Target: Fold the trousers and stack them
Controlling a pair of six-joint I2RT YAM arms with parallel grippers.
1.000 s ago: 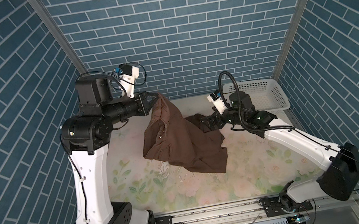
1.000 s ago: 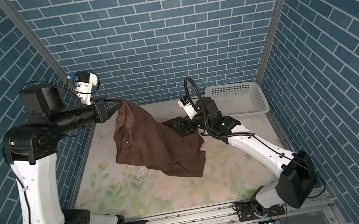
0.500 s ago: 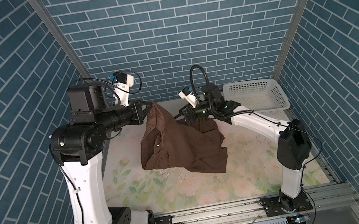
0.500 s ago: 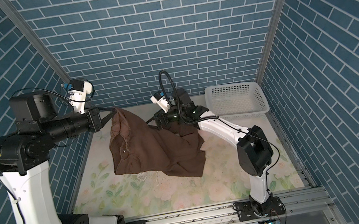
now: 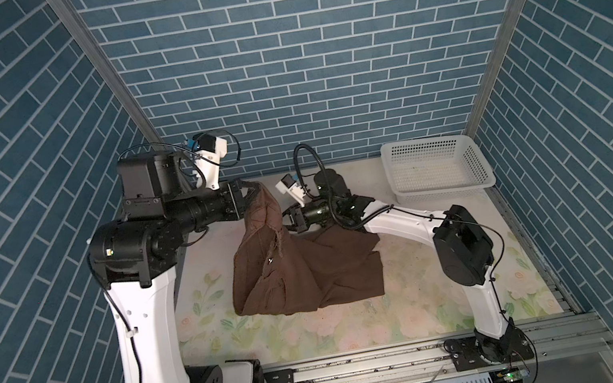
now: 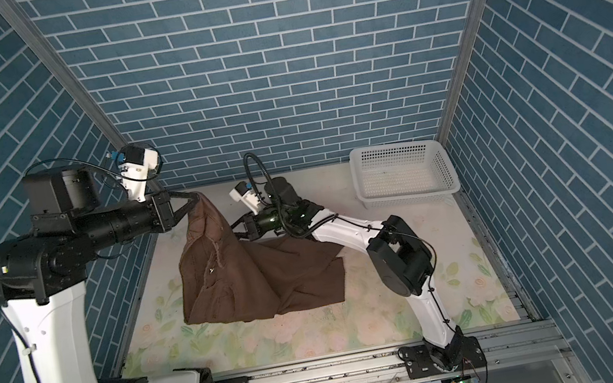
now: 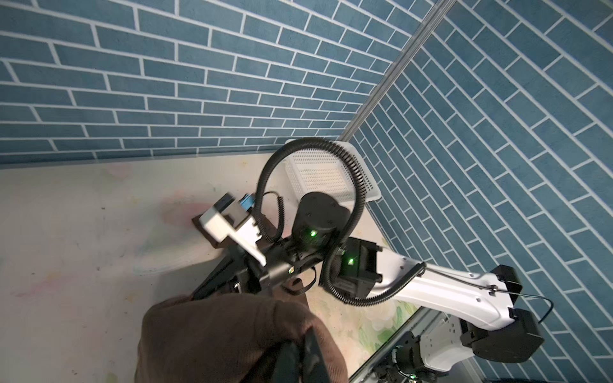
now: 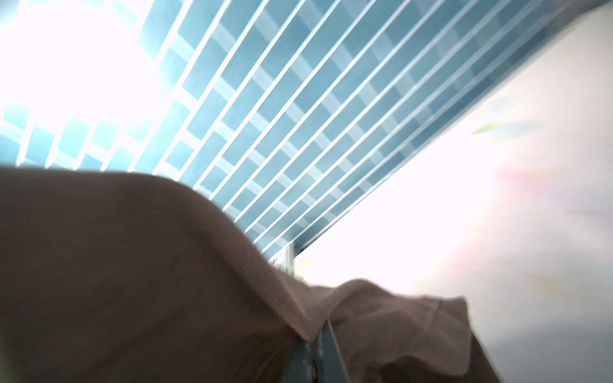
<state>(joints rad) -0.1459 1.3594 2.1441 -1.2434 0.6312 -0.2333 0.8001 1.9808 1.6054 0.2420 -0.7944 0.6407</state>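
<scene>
Unfolding stage: my left pincer (image 5: 253, 188) and right pincer (image 5: 287, 221) are both clamped on the trousers (image 5: 310, 276) (upper edge); next, I'd say, pull apart and flatten.

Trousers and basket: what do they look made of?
Trousers: soft woven cloth, matte dark brown; it drapes and creases, with fine ribbing visible in the right wrist view. Basket: likely moulded plastic, white, rigid, walls and floor perforated in a regular grid.

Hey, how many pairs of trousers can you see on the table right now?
1. The brown trousers lie mid-table, one end lifted by the left gripper. The white basket at the far right shows none. Another could hide beneath.
</scene>
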